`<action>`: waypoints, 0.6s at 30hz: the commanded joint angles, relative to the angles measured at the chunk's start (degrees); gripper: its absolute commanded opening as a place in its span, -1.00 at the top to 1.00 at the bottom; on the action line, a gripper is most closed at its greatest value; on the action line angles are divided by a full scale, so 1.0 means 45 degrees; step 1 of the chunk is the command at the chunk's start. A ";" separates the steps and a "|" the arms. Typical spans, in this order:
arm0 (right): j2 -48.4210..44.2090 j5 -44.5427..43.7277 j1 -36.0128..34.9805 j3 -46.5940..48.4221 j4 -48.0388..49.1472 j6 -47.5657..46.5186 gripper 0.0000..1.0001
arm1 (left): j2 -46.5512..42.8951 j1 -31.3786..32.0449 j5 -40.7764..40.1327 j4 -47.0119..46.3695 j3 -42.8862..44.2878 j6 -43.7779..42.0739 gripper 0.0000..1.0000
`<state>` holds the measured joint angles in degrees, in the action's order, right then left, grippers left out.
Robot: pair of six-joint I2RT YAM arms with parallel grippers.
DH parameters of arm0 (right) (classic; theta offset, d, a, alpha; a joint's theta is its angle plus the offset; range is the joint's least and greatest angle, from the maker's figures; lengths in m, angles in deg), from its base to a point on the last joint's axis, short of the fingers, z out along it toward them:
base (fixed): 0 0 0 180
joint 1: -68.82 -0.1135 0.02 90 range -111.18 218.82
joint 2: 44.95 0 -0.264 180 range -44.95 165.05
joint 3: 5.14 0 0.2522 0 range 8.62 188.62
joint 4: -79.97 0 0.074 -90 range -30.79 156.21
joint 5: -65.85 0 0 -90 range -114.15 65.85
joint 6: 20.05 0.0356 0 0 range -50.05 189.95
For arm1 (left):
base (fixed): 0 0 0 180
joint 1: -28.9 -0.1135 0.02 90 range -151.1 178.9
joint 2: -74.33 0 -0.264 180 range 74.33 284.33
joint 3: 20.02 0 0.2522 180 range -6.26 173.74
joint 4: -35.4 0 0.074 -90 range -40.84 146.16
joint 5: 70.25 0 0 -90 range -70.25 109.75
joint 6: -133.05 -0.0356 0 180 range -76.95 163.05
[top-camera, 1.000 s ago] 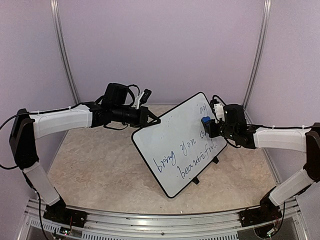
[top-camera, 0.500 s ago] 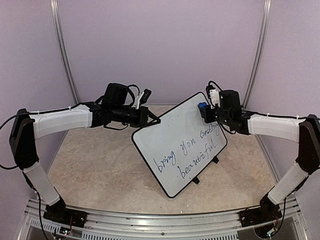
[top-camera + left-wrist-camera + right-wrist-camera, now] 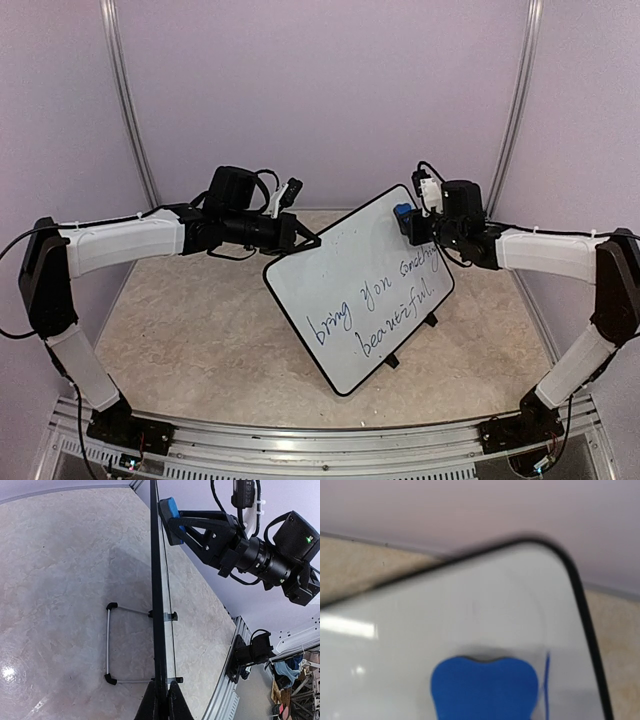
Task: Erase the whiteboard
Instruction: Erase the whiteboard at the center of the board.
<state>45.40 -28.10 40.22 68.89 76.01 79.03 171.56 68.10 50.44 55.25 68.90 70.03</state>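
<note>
Left jaws clamp whiteboard rim, right jaws grip blue eraser at corner

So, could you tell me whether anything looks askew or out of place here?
Only the whiteboard: it stands turned at an angle on the table, its rim pinched by the left claw. The right claw holds a blue eraser at its top corner. Nothing looks spilled or damaged.
</note>
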 commanded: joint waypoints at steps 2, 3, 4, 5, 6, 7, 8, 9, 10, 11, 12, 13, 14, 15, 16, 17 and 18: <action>-0.0561 0.0259 -0.0109 -0.1824 -0.0686 0.0308 0.48 | -0.0417 0.0410 0.1594 -0.0577 0.0018 -0.1038 1.00; -0.0701 0.0155 -0.0095 -0.2067 -0.0678 0.0351 0.48 | -0.0416 0.0410 0.1593 -0.0572 0.0003 -0.1035 1.00; -0.0836 0.0061 -0.0107 -0.2307 -0.0670 0.0378 0.48 | -0.0415 0.0410 0.1593 -0.0579 0.0011 -0.1035 1.00; -0.0982 -0.0040 -0.0097 -0.2511 -0.0642 0.0398 0.48 | -0.0415 0.0427 0.1579 -0.0572 0.0000 -0.1035 1.00; -0.1101 -0.0100 -0.0103 -0.2709 -0.0600 0.0420 0.48 | -0.0415 0.0429 0.1569 -0.0581 -0.0012 -0.1035 1.00; -0.1201 -0.0183 -0.0109 -0.2875 -0.0597 0.0416 0.48 | -0.0415 0.0446 0.1568 -0.0585 -0.0008 -0.1040 1.00; -0.1272 -0.0266 -0.0092 -0.2933 -0.0620 0.0417 0.48 | -0.0401 0.0449 0.1561 -0.0588 -0.0005 -0.1046 1.00; -0.1327 -0.0306 -0.0097 -0.2960 -0.0616 0.0423 0.48 | -0.0412 0.0449 0.1541 -0.0573 -0.0005 -0.1039 1.00; -0.1346 -0.0297 -0.0091 -0.2929 -0.0609 0.0409 0.48 | -0.0398 0.0466 0.1553 -0.0577 -0.0002 -0.1050 1.00; -0.1317 -0.0300 -0.0090 -0.2842 -0.0625 0.0368 0.48 | -0.0396 0.0468 0.1547 -0.0572 -0.0002 -0.1054 1.00; -0.1272 -0.0352 -0.0080 -0.2719 -0.0646 0.0350 0.48 | -0.0381 0.0466 0.1546 -0.0581 -0.0002 -0.1055 1.00; -0.1191 -0.0380 -0.0035 -0.2584 -0.0644 0.0329 0.48 | -0.0378 0.0485 0.1544 -0.0580 -0.0004 -0.1055 1.00; -0.1090 -0.0428 0.0020 -0.2399 -0.0661 0.0309 0.48 | -0.0376 0.0488 0.1529 -0.0555 -0.0002 -0.1055 1.00; -0.0963 -0.0473 0.0075 -0.2148 -0.0700 0.0297 0.48 | -0.0376 0.0505 0.1519 -0.0552 -0.0007 -0.1064 1.00; -0.0813 -0.0515 0.0165 -0.1861 -0.0766 0.0271 0.47 | -0.0391 0.0507 0.1533 -0.0567 -0.0003 -0.1073 1.00; -0.0657 -0.0511 0.0211 -0.1530 -0.0798 0.0233 0.47 | -0.0395 0.0508 0.1520 -0.0559 -0.0012 -0.1074 1.00; -0.0508 -0.0495 0.0272 -0.1222 -0.0834 0.0192 0.47 | -0.0386 0.0498 0.1521 -0.0538 -0.0003 -0.1074 1.00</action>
<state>39.94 -29.78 40.57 58.86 75.31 80.40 171.56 68.12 50.40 55.20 68.88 70.03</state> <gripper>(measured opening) 0.266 0.041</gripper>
